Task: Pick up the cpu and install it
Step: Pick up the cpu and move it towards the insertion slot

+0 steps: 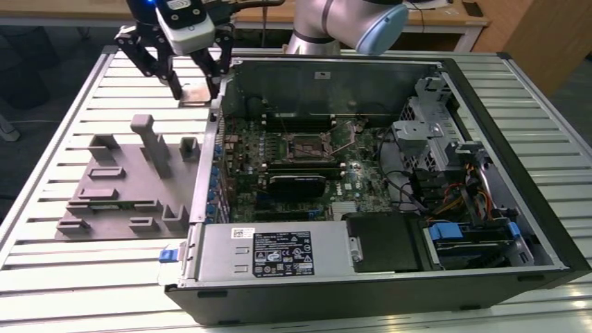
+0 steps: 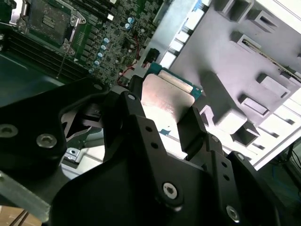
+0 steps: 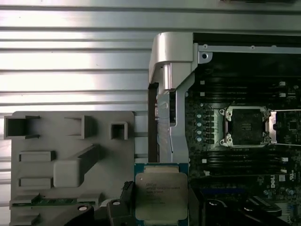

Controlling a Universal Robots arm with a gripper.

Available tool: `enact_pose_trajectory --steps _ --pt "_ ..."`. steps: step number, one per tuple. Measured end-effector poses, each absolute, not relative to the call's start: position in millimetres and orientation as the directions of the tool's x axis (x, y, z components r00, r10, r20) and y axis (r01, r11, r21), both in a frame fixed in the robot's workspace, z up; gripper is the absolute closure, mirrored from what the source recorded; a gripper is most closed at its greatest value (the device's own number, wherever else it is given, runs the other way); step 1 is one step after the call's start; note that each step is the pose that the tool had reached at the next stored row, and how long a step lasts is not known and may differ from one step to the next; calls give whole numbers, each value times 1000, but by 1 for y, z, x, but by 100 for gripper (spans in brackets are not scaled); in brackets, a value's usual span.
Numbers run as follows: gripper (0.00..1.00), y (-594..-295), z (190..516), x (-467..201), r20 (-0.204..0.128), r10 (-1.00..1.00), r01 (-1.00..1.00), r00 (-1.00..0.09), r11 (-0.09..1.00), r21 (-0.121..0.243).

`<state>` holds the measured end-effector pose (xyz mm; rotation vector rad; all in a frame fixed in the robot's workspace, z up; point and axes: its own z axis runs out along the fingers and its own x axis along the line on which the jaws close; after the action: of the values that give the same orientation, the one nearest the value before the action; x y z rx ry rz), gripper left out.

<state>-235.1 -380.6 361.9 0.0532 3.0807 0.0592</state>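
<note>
While the gripper (image 1: 195,89) hangs above the slatted table (image 1: 55,277), its fingers (image 2: 136,122) pinch the cpu (image 3: 161,195) by opposite edges, the metal plate turned towards the first wrist camera. The chip is held in the air over the gap between the grey tray (image 1: 111,187) and the open computer case (image 1: 518,139), well apart from the motherboard's socket (image 3: 244,127)

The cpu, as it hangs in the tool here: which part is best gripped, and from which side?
Grip the cpu by two opposite edges, coming from above its flat metal top. It is a thin square, so only the edges give purchase. In the second wrist view the tool holds it just so, pinched from both sides.
</note>
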Motion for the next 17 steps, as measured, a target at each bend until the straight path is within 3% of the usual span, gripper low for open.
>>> enact_pose_trajectory --steps 17 --pt "46 -379 362 -208 -59 36 33 -998 999 39"
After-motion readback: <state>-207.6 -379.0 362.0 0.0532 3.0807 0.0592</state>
